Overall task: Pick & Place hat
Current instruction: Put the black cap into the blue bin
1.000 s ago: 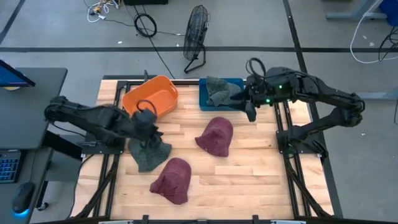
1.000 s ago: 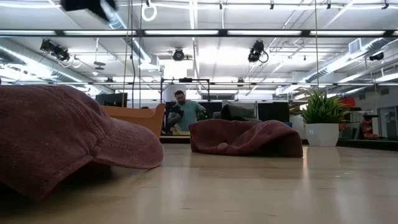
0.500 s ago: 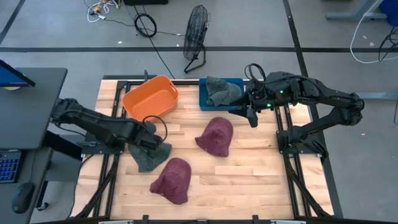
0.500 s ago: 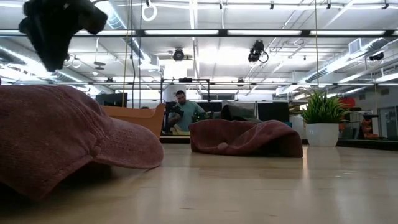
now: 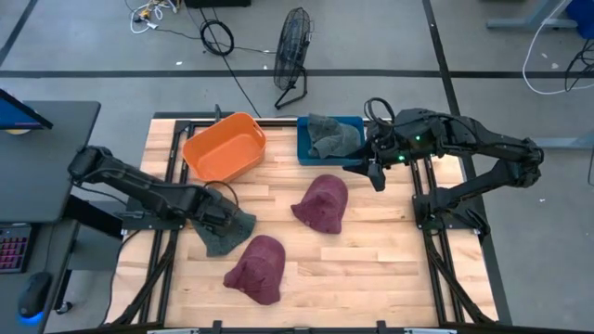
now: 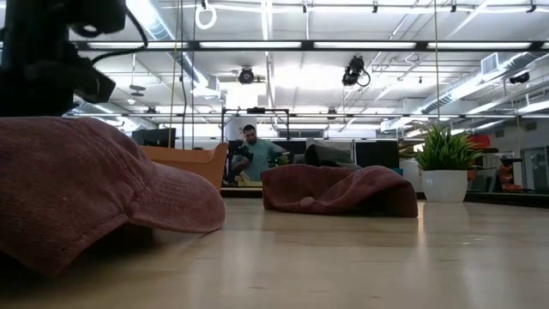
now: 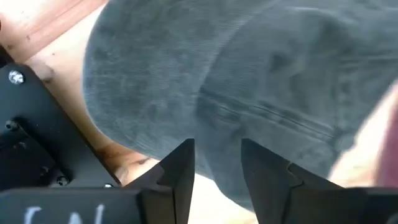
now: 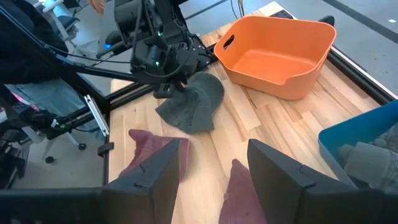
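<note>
Grey hat (image 5: 225, 232) under left gripper (image 5: 219, 215)

No readable text here. Only partial white letters on the left gripper (image 7: 214, 180) body in the left wrist view, cut off at the edge, too little showing to read. Nothing legible elsewhere.

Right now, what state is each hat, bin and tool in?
Grey hat: flat on the table, left tool at its edge.
Maroon hats: on the table, untouched.
Orange bin: upright, empty.
Blue bin: holds a grey hat.
Left tool: closing, low over the grey hat.
Right tool: open, empty, beside the blue bin.
</note>
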Tool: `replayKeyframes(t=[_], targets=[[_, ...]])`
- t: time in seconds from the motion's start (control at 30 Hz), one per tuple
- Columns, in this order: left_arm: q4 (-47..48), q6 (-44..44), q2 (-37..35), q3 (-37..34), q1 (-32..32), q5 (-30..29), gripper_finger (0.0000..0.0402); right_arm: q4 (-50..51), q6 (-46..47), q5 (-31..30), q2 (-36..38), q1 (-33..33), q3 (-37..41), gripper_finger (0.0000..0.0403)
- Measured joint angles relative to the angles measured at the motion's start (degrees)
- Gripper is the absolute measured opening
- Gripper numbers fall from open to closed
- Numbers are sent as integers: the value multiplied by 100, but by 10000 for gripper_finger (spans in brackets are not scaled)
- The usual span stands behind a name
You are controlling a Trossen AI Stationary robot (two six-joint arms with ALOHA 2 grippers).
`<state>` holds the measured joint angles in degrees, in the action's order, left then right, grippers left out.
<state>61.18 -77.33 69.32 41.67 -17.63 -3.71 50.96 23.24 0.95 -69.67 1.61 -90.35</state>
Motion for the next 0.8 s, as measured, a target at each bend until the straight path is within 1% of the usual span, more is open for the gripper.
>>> replayKeyframes(t=[0.2,0.37,0.47,0.57,0.6,0.7,0.8], targets=[[-764,-10,0,-398,-2,57,131,4,0,-1,-7,0,0,189],[-819,-56,-2,-594,11,47,125,8,-8,-2,-83,0,4,189],[-793,-41,-2,-610,11,35,93,12,-47,-2,-169,0,4,189],[-760,-10,0,-565,11,35,31,11,-197,-3,-261,0,4,189],[-776,-6,0,-516,11,38,17,9,-250,-3,-286,0,4,189],[-780,323,-2,-235,4,46,10,-74,-400,-2,-332,0,4,189],[-757,747,-2,277,4,-20,5,-265,-742,6,-330,0,4,189]])
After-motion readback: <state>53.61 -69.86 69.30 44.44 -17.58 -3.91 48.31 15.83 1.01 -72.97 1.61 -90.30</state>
